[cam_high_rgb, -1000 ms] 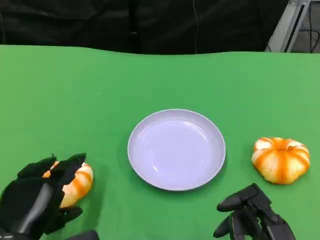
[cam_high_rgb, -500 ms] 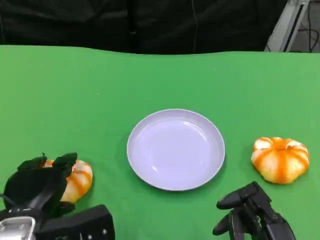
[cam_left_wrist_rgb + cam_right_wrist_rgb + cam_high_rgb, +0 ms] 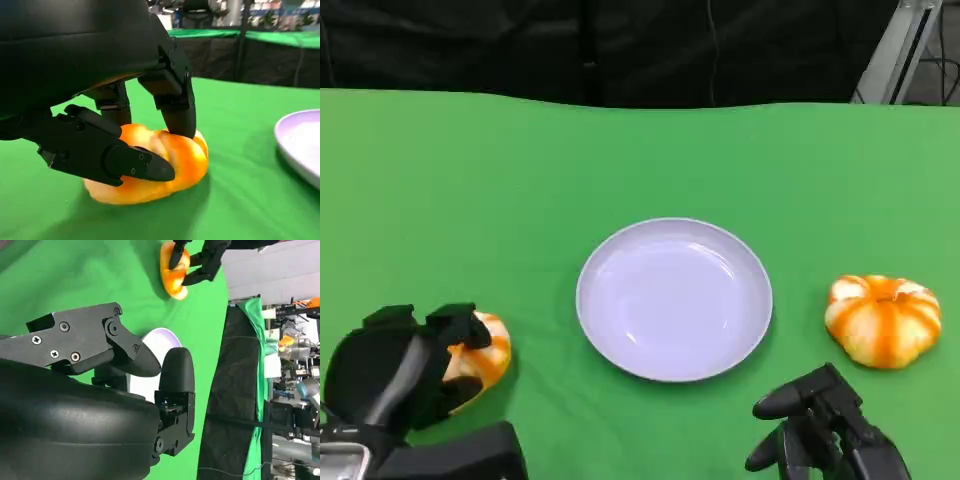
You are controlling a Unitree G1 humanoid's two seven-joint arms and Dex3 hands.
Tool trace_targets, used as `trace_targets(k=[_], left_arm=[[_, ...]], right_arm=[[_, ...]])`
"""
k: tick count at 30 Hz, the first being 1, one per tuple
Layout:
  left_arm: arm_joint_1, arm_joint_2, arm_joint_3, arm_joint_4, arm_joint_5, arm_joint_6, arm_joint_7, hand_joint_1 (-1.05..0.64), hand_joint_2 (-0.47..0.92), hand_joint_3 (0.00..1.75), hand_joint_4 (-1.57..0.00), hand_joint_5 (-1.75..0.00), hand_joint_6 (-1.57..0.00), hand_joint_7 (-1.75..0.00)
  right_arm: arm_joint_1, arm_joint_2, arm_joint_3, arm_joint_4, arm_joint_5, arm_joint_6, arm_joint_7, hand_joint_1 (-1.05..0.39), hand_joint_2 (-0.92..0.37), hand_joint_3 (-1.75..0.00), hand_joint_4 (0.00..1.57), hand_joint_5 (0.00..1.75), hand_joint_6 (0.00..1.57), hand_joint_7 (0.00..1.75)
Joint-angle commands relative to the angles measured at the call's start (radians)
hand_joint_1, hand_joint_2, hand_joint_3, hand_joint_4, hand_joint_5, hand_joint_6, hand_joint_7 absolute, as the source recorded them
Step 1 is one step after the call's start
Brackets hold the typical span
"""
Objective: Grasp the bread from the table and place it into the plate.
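Head view: left hand grips bread beside plate.

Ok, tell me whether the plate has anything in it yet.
Empty. The plate shows only its bare white surface; one bread sits on the table under the left robot hand, the other bread lies to the plate's right.

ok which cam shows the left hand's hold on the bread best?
Left wrist view: the left hand is close up, fingers pressing on the bread from above and in front. In the head view the left hand hides much of the bread. The right wrist view shows both small and far off.
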Motion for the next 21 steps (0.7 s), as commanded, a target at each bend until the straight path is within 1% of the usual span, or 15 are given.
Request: trace_targets(k=[1, 2, 4, 5, 8, 9, 12, 14, 17, 21], left_arm=[[0.035, 0.038, 0.006, -0.06, -0.007, -0.019, 0.021, -0.23, 0.81, 0.49, -0.69, -1.75, -0.54, -1.75], [0.042, 0.041, 0.008, -0.074, -0.009, -0.024, 0.022, -0.22, 0.79, 0.54, -0.7, -1.75, -0.56, -1.74], [0.058, 0.048, 0.013, -0.107, -0.015, -0.041, 0.027, -0.22, 0.77, 0.57, -0.71, -1.75, -0.56, -1.74], [0.066, 0.051, 0.016, -0.125, -0.016, -0.05, 0.032, -0.21, 0.72, 0.65, -0.72, -1.75, -0.59, -1.7], [0.085, 0.047, 0.019, -0.186, -0.011, -0.063, 0.036, -0.21, 0.65, 0.75, -0.73, -1.75, -0.63, -1.62], [0.085, 0.044, 0.017, -0.194, -0.011, -0.075, 0.045, -0.2, 0.61, 0.8, -0.74, -1.75, -0.67, -1.57], [0.077, 0.036, 0.011, -0.19, -0.012, -0.115, 0.079, -0.17, 0.53, 0.91, -0.77, -1.75, -0.72, -1.51], [0.048, 0.022, -0.012, -0.179, 0.004, -0.141, 0.103, -0.17, 0.53, 0.94, -0.78, -1.75, -0.73, -1.52], [0.01, -0.002, -0.04, -0.167, 0.022, -0.148, 0.119, -0.18, 0.53, 0.96, -0.78, -1.75, -0.71, -1.55], [-0.064, -0.057, -0.089, -0.14, 0.055, -0.134, 0.133, -0.19, 0.49, 1.06, -0.81, -1.75, -0.71, -1.58]], right_arm=[[0.002, -0.006, -0.009, -0.006, 0.008, 0.0, -0.002, -0.27, -0.92, -0.98, 0.29, 1.75, 0.14, 1.75], [0.002, -0.006, -0.009, -0.006, 0.008, -0.001, -0.002, -0.27, -0.92, -0.98, 0.29, 1.75, 0.14, 1.75], [0.004, -0.003, -0.007, -0.009, 0.007, 0.003, -0.004, -0.27, -0.92, -0.98, 0.29, 1.75, 0.14, 1.75], [0.005, -0.002, -0.006, -0.012, 0.007, 0.008, -0.005, -0.27, -0.92, -0.98, 0.29, 1.75, 0.14, 1.75], [0.006, -0.001, -0.005, -0.016, 0.01, 0.016, -0.005, -0.27, -0.92, -0.98, 0.3, 1.75, 0.15, 1.75], [0.006, -0.001, -0.005, -0.016, 0.008, 0.016, -0.006, -0.27, -0.92, -0.98, 0.3, 1.75, 0.15, 1.75], [0.003, -0.003, -0.007, -0.013, 0.006, 0.011, -0.004, -0.27, -0.92, -0.99, 0.3, 1.75, 0.15, 1.75], [0.003, -0.002, -0.006, -0.011, 0.008, 0.009, -0.004, -0.27, -0.92, -0.99, 0.3, 1.75, 0.15, 1.75], [0.002, -0.003, -0.007, -0.01, 0.009, 0.007, -0.003, -0.26, -0.92, -0.99, 0.3, 1.75, 0.15, 1.75], [0.004, -0.001, -0.006, -0.011, 0.007, 0.011, -0.005, -0.26, -0.92, -0.99, 0.3, 1.75, 0.15, 1.75]])
